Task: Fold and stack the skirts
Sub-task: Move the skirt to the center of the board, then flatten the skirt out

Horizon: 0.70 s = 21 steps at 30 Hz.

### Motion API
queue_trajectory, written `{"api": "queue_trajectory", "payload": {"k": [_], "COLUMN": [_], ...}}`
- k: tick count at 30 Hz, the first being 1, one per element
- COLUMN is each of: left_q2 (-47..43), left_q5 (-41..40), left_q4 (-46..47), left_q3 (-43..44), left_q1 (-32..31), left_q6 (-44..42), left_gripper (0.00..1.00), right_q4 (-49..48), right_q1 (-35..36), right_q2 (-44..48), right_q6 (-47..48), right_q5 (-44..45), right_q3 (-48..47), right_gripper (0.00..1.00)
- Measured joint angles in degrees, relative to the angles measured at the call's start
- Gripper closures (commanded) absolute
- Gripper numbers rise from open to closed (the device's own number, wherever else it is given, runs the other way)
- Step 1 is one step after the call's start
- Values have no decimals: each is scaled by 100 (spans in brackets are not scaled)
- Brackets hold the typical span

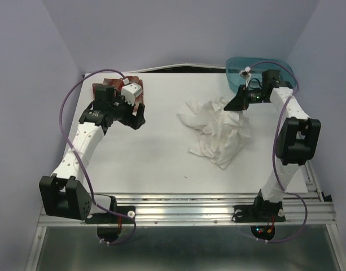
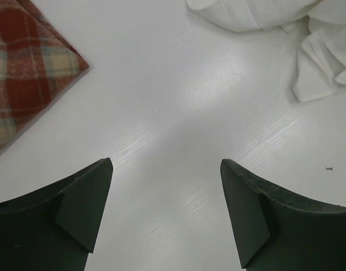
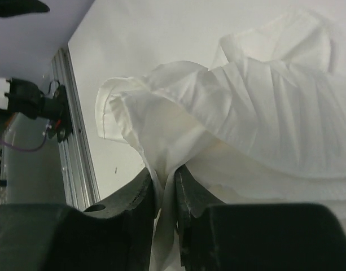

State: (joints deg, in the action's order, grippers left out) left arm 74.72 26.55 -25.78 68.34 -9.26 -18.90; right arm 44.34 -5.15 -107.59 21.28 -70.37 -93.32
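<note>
The white skirt (image 1: pixel 215 132), crumpled right of centre on the tabletop (image 1: pixel 161 161), is being pinched at one edge by the nearly closed right tool (image 3: pixel 164 172), while the plaid skirt (image 2: pixel 26 68), at the far-left corner, is being flanked by the left tool (image 2: pixel 166 164), spread wide just beside it.

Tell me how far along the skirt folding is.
Done: the plaid skirt looks folded flat at far left. In hand: the right hand pinches the crumpled white skirt; the left hand is open, empty. Left: fold the white one, then stack both.
</note>
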Motion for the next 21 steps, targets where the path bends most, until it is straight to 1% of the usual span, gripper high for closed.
{"api": "queue_trajectory", "payload": {"k": [1, 4, 5, 7, 8, 9, 10, 11, 15, 19, 21], "left_q2": [0, 0, 0, 0, 7, 22, 44, 70, 323, 494, 540], "left_q5": [92, 219, 234, 210, 197, 181, 160, 136, -7, -203, -282], "left_q4": [26, 92, 103, 195, 264, 328, 409, 459, 782, 944, 1012], "left_q3": [-122, -396, -459, -566, -614, -638, -660, -667, -671, -693, -697], "left_q1": [-2, -96, -164, -396, -577, -730, -914, -999, -1541, -1906, -2052], "left_q6": [-50, -146, -164, -184, -190, -192, -186, -181, -127, -120, -118], "left_gripper": [14, 16, 16, 16, 16, 16, 16, 16, 16, 16, 15], "right_q4": [743, 1735, 1893, 2033, 2011, 2020, 2017, 1993, 1893, 1974, 1978], "right_q1": [31, 31, 31, 7, -9, -13, -13, -35, -81, -127, -127], "right_q2": [-267, -463, -415, -166, 92, 319, 483, 717, 1252, 1416, 1423], "right_q6": [826, 2000, 2251, 2529, 2575, 2583, 2649, 2660, 2704, 2739, 2686], "right_q5": [17, 293, 389, 750, 1067, 1355, 1488, 1803, 2387, 2500, 2483], "right_q3": [-153, 103, 348, 905, 1294, 1563, 1674, 1770, 1703, 1451, 1322], "right_gripper": [75, 75, 72, 63, 44, 21, 20, 19, 19, 16, 16]}}
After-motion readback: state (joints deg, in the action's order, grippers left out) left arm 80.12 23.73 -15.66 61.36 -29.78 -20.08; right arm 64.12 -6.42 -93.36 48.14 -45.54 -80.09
